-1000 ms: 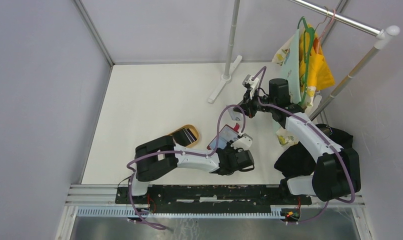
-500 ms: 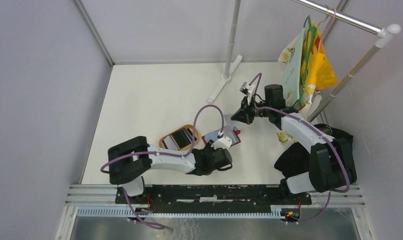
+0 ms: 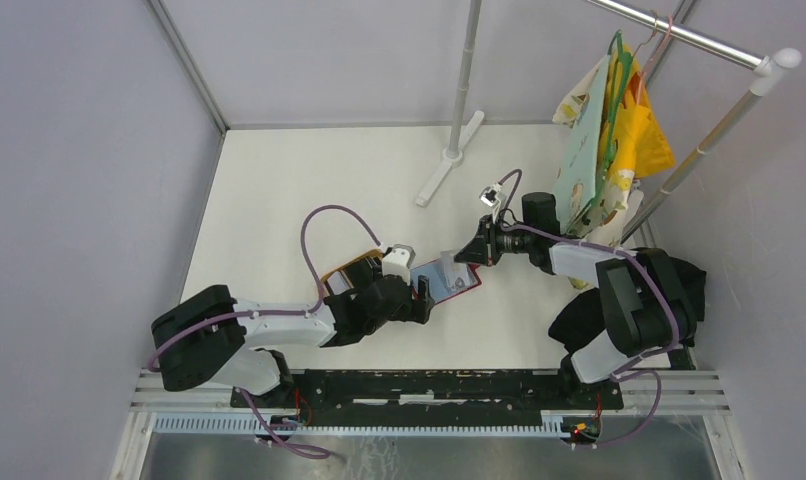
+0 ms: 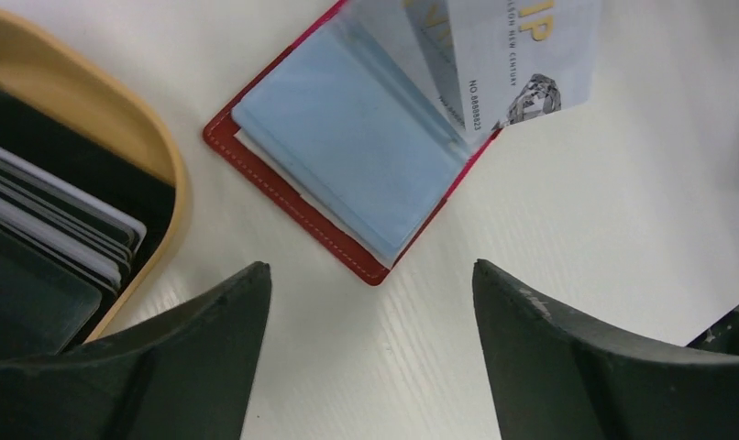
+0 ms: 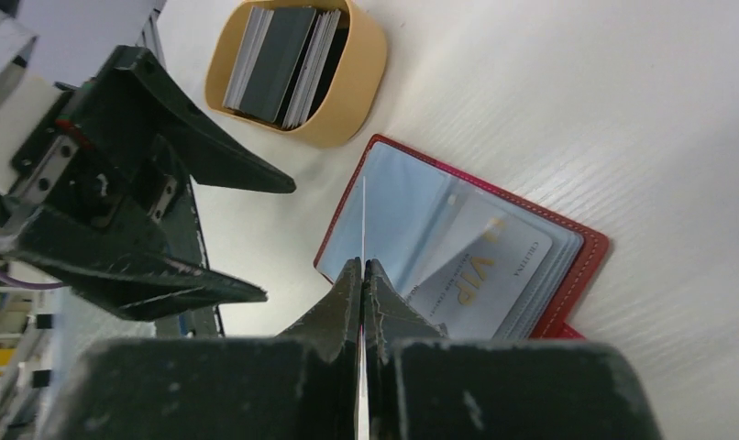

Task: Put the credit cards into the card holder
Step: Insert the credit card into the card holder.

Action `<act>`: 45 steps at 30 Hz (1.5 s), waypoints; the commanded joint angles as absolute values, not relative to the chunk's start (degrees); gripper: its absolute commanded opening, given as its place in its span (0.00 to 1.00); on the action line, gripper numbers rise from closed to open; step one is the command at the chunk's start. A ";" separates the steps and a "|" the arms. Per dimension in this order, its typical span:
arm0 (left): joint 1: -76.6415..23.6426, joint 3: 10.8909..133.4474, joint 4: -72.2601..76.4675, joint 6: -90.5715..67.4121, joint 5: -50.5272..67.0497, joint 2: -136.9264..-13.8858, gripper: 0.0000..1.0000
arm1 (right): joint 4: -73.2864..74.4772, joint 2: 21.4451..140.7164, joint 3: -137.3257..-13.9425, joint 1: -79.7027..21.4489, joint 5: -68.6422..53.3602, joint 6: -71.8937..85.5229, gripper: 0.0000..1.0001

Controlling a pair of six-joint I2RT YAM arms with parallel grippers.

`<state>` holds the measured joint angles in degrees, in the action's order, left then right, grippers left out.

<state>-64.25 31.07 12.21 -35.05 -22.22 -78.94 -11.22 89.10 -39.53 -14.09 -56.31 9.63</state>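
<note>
The red card holder (image 5: 581, 252) lies open on the white table, also seen in the left wrist view (image 4: 283, 188) and from above (image 3: 449, 278). A pale card marked VIP (image 5: 494, 266) sits in one of its grey-blue pockets (image 4: 522, 55). My right gripper (image 5: 363, 268) is shut on another pale VIP card, holding it up on edge. My left gripper (image 4: 370, 273) is open just short of the holder's near corner, with nothing between its fingers. More credit cards (image 5: 279, 55), black and pale, stand in the tan oval tray (image 5: 361, 87) left of the holder.
The tray (image 4: 118, 119) lies close to my left finger. A clothes rack's white base (image 3: 449, 165) stands on the far side of the table. Bags (image 3: 609, 130) hang at the right, over a black cloth (image 3: 599, 315).
My left gripper has opened and swung left and back from the holder, which now lies on the table. My right gripper has moved left and lower, still shut.
</note>
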 commanded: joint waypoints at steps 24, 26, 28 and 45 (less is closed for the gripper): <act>-57.47 29.94 14.77 -54.02 -20.56 -83.45 0.67 | -24.97 99.12 -40.43 -12.98 -58.03 23.04 0.00; -57.43 30.50 14.09 -53.80 -20.65 -84.26 0.66 | -24.41 99.34 -40.51 -12.99 -57.67 22.40 0.00; -57.43 30.87 13.75 -53.67 -20.81 -84.97 0.66 | -24.11 99.74 -40.52 -12.95 -57.48 22.04 0.00; -57.47 33.84 11.36 -52.05 -20.65 -89.01 0.55 | -19.02 100.15 -41.58 -12.96 -53.97 16.44 0.00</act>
